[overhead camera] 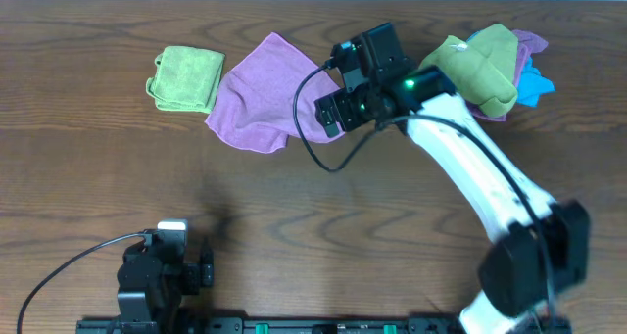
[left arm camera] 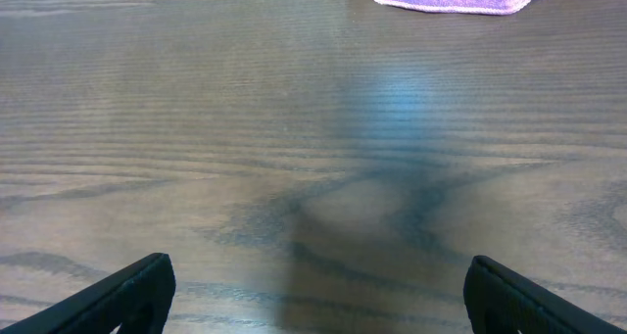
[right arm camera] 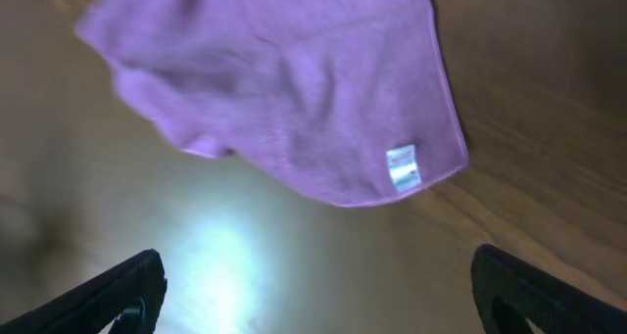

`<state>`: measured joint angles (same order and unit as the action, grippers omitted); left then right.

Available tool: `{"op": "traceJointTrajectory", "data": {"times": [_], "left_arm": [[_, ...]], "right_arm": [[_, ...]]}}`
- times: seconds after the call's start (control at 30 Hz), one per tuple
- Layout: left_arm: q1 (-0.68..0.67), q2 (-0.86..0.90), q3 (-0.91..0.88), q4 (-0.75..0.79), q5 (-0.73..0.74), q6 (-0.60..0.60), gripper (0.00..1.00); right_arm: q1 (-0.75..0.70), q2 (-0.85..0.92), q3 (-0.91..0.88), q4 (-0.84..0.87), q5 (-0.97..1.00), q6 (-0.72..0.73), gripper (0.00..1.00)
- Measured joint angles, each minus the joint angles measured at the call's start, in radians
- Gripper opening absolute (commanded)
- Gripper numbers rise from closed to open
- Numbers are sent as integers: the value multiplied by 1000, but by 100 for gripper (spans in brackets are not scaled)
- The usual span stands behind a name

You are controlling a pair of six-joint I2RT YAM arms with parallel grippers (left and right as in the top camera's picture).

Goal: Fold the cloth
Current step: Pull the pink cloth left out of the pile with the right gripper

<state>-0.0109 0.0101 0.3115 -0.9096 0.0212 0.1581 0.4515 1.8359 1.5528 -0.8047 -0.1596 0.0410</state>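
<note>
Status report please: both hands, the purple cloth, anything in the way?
Left hand open, empty. Right hand open above cloth, holding nothing. Cloth spread, not yet folded. Folded green cloth close beside it.

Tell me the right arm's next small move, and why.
Probably lower the open right hand onto the lilac cloth at the edge by its white tag, then close there. The cloth lies loose and unfolded, and the hand hovers above that edge holding nothing.
</note>
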Motion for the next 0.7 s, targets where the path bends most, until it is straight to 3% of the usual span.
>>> {"op": "traceJointTrajectory", "data": {"times": [0.23, 0.7], "left_arm": [[0, 0, 0, 0, 0, 0, 95], [0, 0, 0, 0, 0, 0, 95]], "right_arm": [[-63, 196, -20, 100, 10, 37, 96], [-117, 280, -23, 226, -47, 124, 81]]}}
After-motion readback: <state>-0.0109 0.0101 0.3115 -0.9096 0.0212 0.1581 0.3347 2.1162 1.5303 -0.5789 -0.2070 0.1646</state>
